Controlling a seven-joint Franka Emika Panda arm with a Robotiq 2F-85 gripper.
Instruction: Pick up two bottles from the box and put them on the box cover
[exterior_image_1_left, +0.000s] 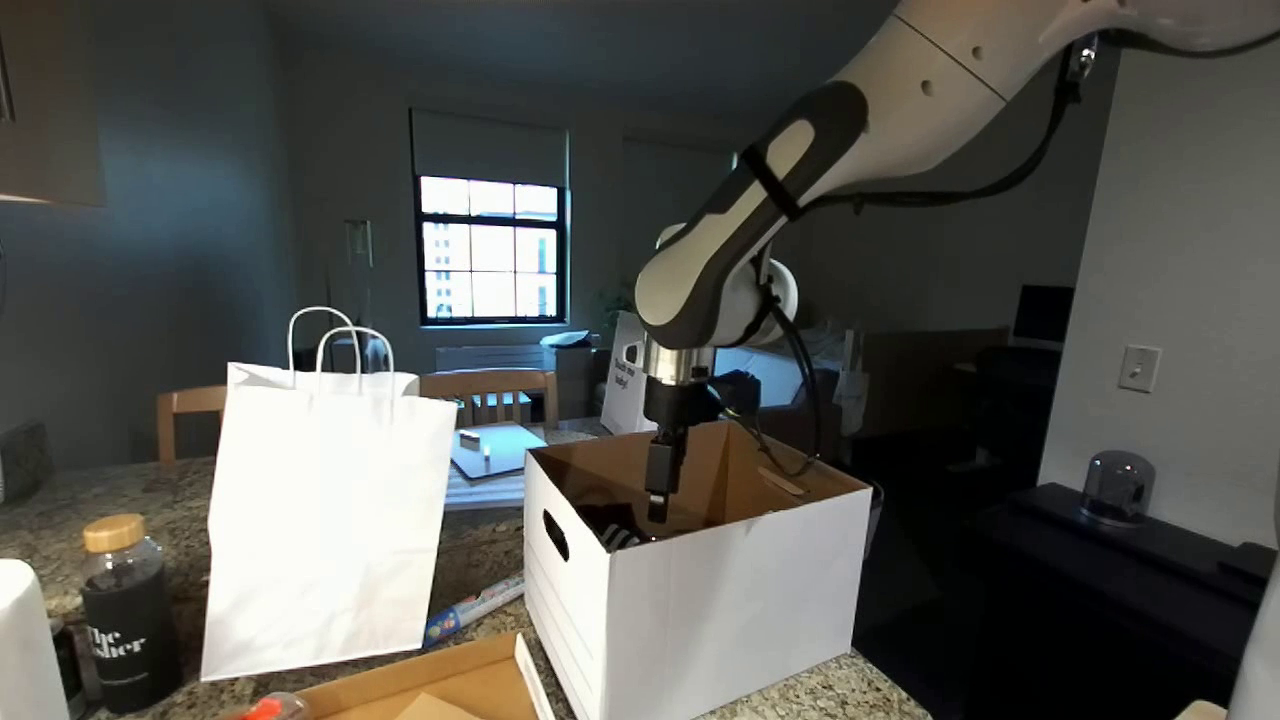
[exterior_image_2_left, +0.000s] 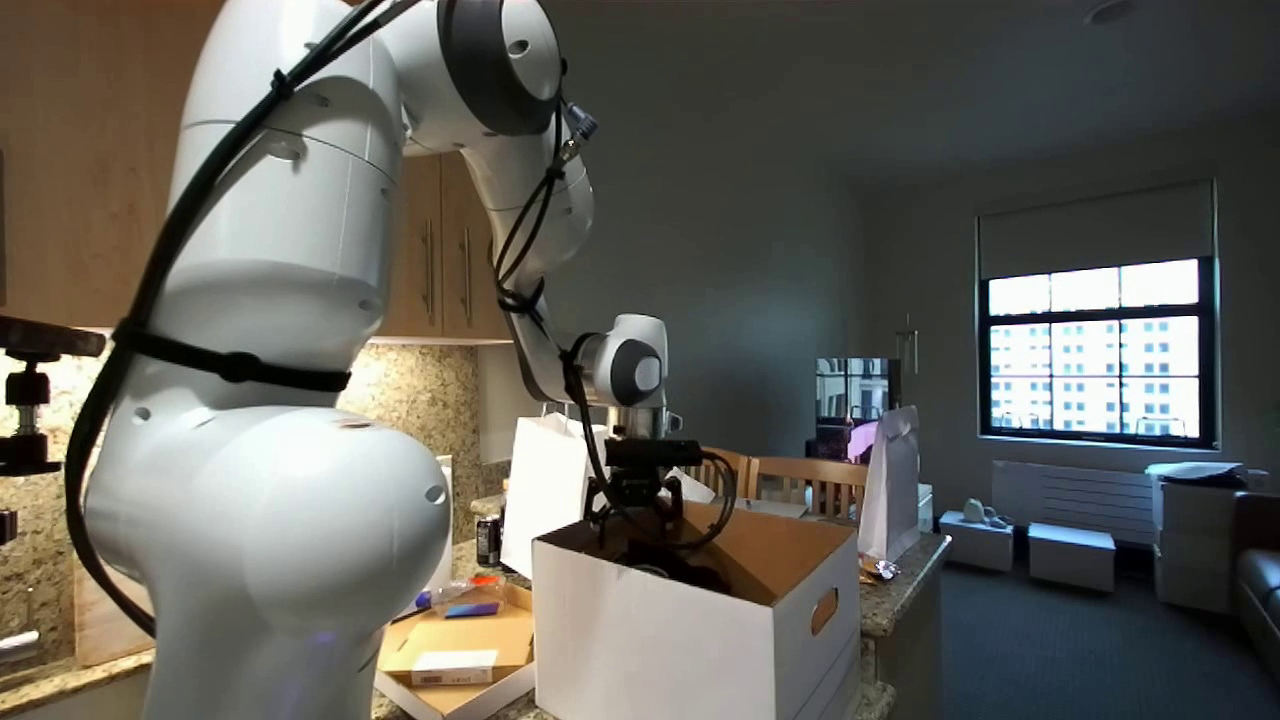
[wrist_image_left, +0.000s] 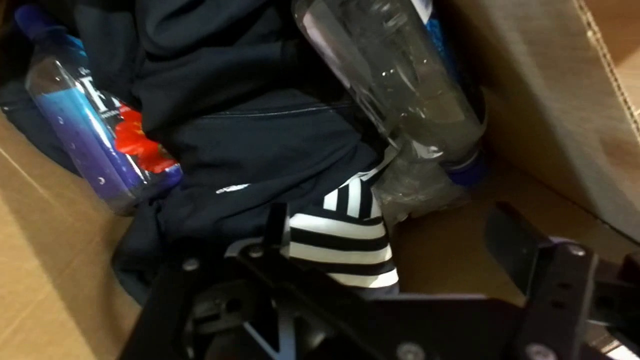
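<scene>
Sitting left of claw (wrist_image_left: 388, 215) in both exterior views: upturned cover (exterior_image_1_left: 480, 668), room cut by carton (exterior_image_2_left: 450, 635). Now wrist view: left of claw, flower-label bottle (wrist_image_left: 85, 135) is overlapped by dark clothing (wrist_image_left: 260, 135), grasp likely hampered. Claw inside box (exterior_image_1_left: 740, 600): jaws spread wide, nothing gripped, presumably readied. Ahead-right of claw, clear bottle (wrist_image_left: 415, 95) is flanked by box wall (wrist_image_left: 545, 110), seemingly propped by clothing.

Dimly lit, overexposed window (exterior_image_1_left: 492, 248), shadows inside the box (exterior_image_1_left: 720, 590), slightly soft wrist view

window (exterior_image_2_left: 1088, 350): bright, shade (exterior_image_2_left: 1095, 230) partly down | walls (exterior_image_2_left: 720, 250): dim grey | floor (exterior_image_2_left: 1040, 630): dark blue | wooden chairs (exterior_image_1_left: 490, 382): 2
</scene>
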